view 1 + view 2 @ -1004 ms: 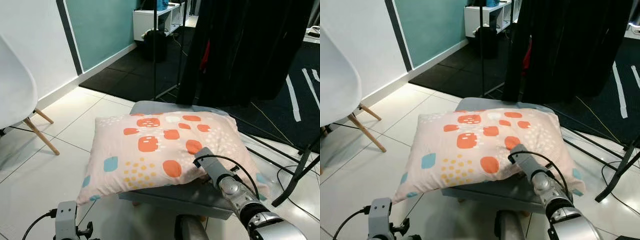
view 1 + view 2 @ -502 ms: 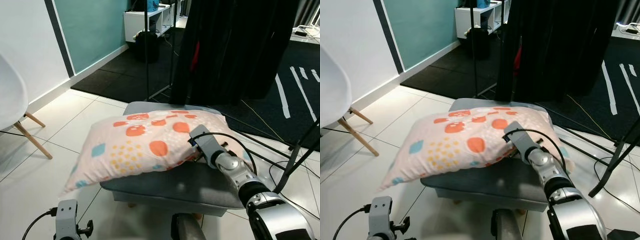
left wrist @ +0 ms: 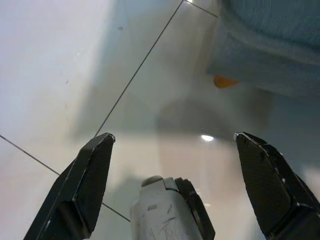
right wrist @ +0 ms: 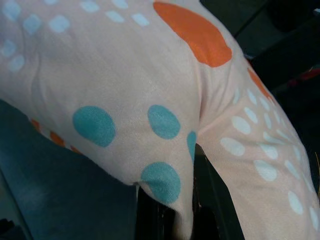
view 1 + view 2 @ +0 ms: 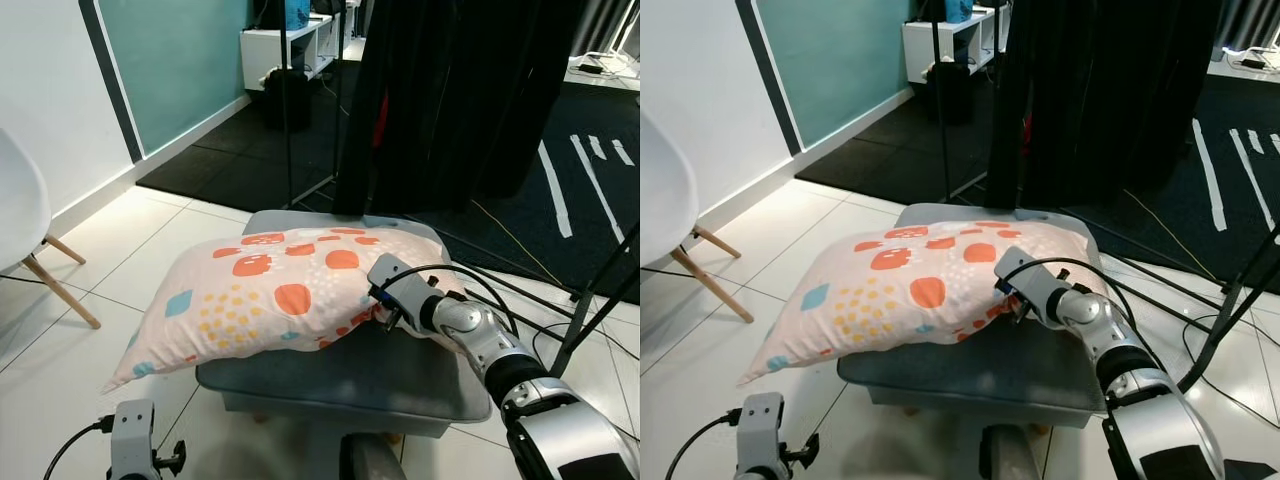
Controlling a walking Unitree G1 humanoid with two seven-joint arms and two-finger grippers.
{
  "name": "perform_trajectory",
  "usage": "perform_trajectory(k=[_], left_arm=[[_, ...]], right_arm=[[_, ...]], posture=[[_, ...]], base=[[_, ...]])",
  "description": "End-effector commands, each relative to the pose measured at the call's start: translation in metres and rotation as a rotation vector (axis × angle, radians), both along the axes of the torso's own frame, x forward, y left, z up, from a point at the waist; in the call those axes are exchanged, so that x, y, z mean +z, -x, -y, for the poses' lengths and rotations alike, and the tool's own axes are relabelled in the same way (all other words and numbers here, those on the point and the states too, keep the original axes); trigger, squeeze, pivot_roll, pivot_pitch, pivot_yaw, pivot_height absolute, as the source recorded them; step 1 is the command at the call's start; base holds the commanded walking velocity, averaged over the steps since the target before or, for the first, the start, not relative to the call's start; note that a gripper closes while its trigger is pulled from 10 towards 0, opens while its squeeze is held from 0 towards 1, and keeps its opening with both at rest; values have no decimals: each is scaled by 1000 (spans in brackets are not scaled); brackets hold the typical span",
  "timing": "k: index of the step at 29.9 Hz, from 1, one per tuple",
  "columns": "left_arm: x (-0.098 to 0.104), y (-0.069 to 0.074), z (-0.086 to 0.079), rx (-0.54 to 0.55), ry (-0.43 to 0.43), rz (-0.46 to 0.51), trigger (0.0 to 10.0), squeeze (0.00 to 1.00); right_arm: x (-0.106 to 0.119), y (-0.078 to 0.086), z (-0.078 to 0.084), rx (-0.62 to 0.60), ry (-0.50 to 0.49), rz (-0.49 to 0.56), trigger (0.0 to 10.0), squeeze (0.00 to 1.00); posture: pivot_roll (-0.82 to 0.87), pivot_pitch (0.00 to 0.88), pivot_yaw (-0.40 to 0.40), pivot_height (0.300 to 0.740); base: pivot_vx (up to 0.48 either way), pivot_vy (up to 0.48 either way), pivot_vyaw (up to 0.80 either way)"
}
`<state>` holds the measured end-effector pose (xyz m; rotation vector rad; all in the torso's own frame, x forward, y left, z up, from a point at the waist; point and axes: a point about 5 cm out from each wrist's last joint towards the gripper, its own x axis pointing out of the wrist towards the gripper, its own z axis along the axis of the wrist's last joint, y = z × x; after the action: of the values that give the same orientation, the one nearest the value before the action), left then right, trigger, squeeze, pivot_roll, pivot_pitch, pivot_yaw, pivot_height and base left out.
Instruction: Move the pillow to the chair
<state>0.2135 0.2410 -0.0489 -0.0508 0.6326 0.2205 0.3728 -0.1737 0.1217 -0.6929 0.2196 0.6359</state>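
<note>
on the grey stool (image 5: 340, 385), right gripper (image 5: 385, 312) pinches the pillow (image 5: 270, 290); white chair (image 5: 20, 230) well apart.

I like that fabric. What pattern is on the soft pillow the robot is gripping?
The pale pink pillow has orange blobs, teal spots and small white and yellow dots, clearest in the left eye view.

My right arm reaches forward, its gripper (image 5: 385, 312) clamped on the pillow's (image 5: 270, 290) edge. My left gripper (image 3: 172, 150) hangs low by the floor, fingers (image 3: 87, 180) spread wide apart.
</note>
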Motion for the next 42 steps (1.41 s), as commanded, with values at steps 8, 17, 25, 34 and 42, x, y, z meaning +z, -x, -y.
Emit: perform_trajectory(k=[8,17,25,34,42], left_arm=[[-3,5,0,10,2,-17,10000,0],[-6,7,-1,26,1,-57,10000,0],[-4,6,-1,27,-4,-34,10000,0],[-4,5,-2,23,-10,-31,10000,0],[-2,4,-2,23,-13,-22,10000,0]], right_arm=[[15,-6,-6,1,-57,50,0,0],[22,-9,-12,9,-119,58,0,0],[32,-11,-18,25,-175,80,0,0],[40,-14,-24,36,-216,104,0,0],[44,-15,-29,43,-239,113,0,0]], posture=[[-171,87,-57,632],[-169,91,-59,657],[-168,87,-59,692],[-166,83,-56,722],[-164,88,-63,740]], base=[[0,0,0],[-160,0,0],[-108,0,0],[0,0,0],[0,0,0]])
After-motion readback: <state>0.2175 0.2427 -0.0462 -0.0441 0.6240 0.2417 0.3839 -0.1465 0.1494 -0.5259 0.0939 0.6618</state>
